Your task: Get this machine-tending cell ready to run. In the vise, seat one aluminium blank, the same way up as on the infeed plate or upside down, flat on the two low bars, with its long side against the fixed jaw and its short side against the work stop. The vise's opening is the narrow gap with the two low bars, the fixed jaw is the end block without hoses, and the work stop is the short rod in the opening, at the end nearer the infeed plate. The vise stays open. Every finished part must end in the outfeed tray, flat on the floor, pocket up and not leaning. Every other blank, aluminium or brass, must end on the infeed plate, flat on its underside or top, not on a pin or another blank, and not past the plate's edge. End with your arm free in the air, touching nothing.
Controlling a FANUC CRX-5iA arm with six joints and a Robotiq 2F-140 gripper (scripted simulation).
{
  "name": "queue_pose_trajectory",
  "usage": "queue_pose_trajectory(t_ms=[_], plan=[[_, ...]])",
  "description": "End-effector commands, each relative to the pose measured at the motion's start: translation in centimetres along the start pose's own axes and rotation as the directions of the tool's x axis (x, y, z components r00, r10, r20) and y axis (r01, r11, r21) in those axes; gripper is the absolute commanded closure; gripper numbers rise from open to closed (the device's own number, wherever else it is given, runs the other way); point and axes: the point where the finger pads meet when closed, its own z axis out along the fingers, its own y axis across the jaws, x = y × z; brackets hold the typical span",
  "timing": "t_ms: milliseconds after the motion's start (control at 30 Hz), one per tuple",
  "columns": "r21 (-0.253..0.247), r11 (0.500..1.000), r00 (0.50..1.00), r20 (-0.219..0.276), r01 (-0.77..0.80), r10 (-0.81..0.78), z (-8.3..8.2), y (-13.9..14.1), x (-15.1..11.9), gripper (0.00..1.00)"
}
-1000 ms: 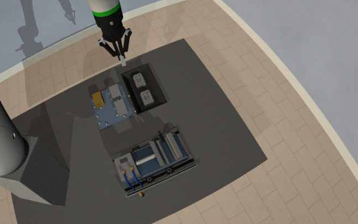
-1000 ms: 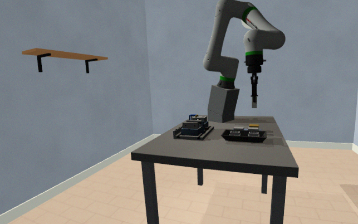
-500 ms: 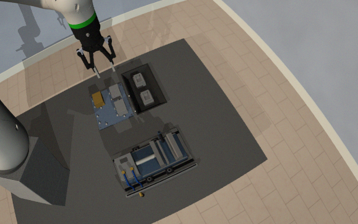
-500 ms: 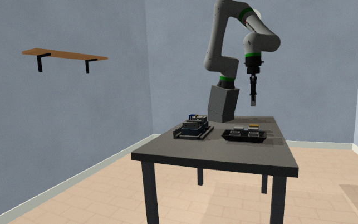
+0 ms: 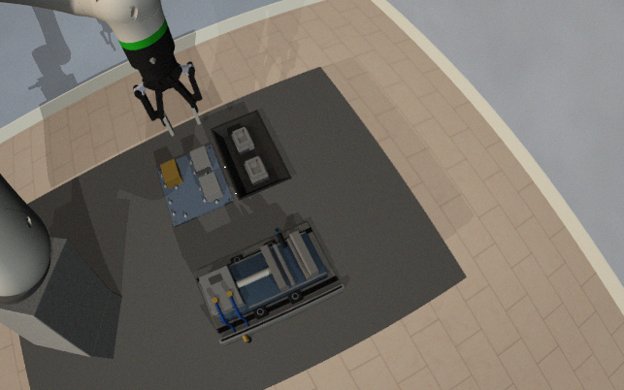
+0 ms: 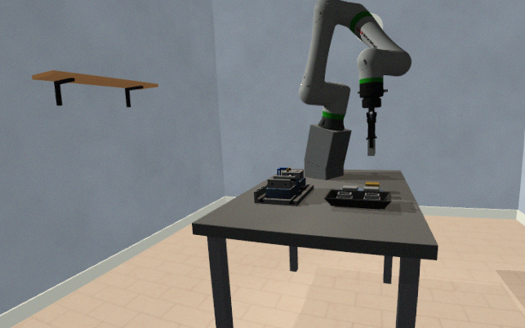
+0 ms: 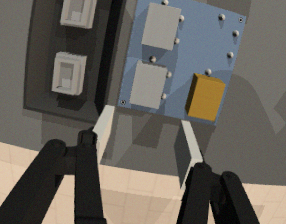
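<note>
My gripper hangs high in the air above the far edge of the infeed plate, fingers part open and empty; it also shows in the wrist view and in the exterior view. On the blue plate lie two aluminium blanks and one brass blank. In the wrist view the aluminium blanks and the brass blank lie flat. Two finished parts lie pocket up in the dark outfeed tray. The vise stands open, its opening empty.
The arm's base pedestal stands at the table's near left. Blue hoses run from the vise's end block. A wooden shelf hangs on the wall, far from the table.
</note>
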Motion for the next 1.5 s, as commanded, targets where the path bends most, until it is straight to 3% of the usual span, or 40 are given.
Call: queue_pose_trajectory(t_ms=[0,767,1200,1267,1467], plan=[[0.000,1.000,1.000,0.000,0.000,0.000,0.0,0.0,0.0,0.60],[0.000,1.000,1.000,0.000,0.000,0.000,0.7,0.0,0.0,0.60],[0.000,1.000,1.000,0.000,0.000,0.000,4.6,0.0,0.0,0.60],[0.000,1.000,1.000,0.000,0.000,0.000,4.6,0.0,0.0,0.60],[0.000,1.000,1.000,0.000,0.000,0.000,7.1,0.0,0.0,0.60]])
